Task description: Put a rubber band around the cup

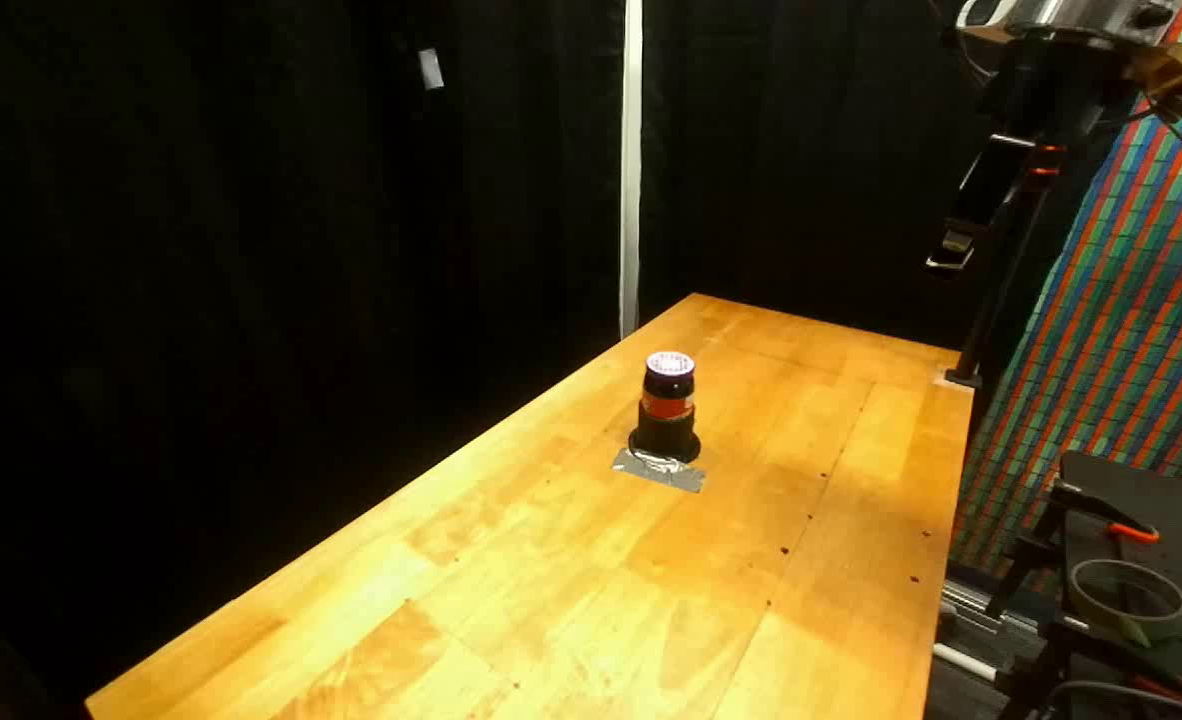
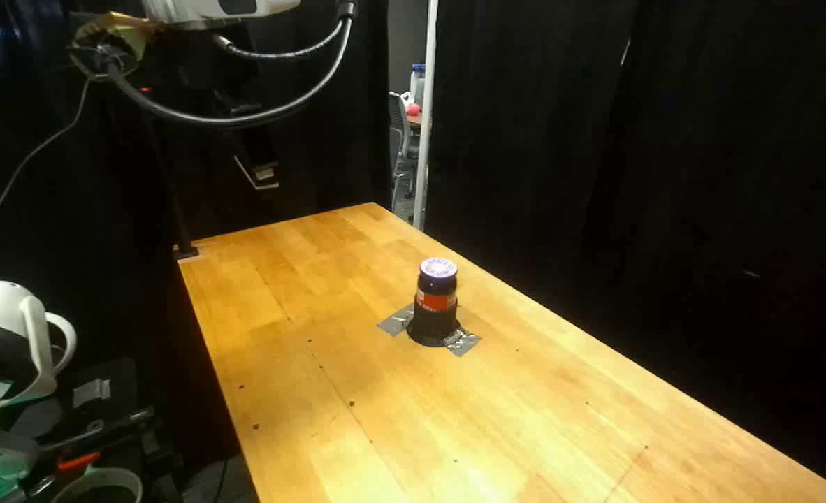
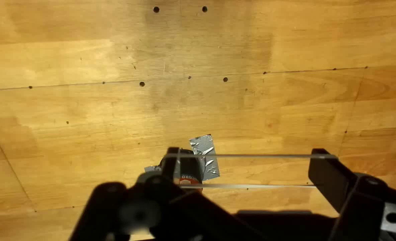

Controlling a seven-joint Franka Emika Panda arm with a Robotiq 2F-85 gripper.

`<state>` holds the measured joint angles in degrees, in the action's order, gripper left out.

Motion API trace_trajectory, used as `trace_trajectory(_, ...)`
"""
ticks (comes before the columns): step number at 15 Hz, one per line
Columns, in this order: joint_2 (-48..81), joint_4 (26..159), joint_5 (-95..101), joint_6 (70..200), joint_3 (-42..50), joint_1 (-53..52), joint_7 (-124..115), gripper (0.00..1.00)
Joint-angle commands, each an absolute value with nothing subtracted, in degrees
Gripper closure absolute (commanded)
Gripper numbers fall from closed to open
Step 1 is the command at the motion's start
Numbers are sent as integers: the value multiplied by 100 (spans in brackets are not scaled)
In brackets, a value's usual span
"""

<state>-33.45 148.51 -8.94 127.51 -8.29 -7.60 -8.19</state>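
Observation:
The cup is a short dark cylinder with an orange-red stripe and a white-purple printed top, upright on the wooden table in both exterior views (image 1: 668, 406) (image 2: 436, 302). It also shows in the wrist view (image 3: 189, 169), partly hidden behind a finger. My gripper (image 3: 247, 164) is open. A pale rubber band (image 3: 258, 156) is stretched around its two fingers, its two strands running from finger to finger. In both exterior views the gripper (image 1: 951, 248) (image 2: 258, 175) hangs above table height, apart from the cup. In the wrist view the cup lies behind the left finger.
Grey tape strips (image 1: 657, 470) (image 2: 394, 321) (image 3: 211, 167) lie at the cup's base on the wooden table (image 1: 571, 590). A thin black post (image 1: 991, 290) stands at the table's corner. Black curtains surround it. A side cart with a tape roll (image 1: 1128, 590) stands beside the table.

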Motion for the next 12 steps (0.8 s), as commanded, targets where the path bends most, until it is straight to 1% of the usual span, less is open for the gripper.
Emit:
trace_trajectory(1, -3343, 14827, -883, 12736, -816, -771, -825, 0)
trace_trajectory(5, -3362, 14811, -884, 12736, -816, -771, -825, 0)
trace_trajectory(8, -2129, 13582, -487, 12268, -995, -623, -972, 0)
trace_trajectory(12, -1056, 12465, 227, 11772, -1161, -451, -1424, 0)
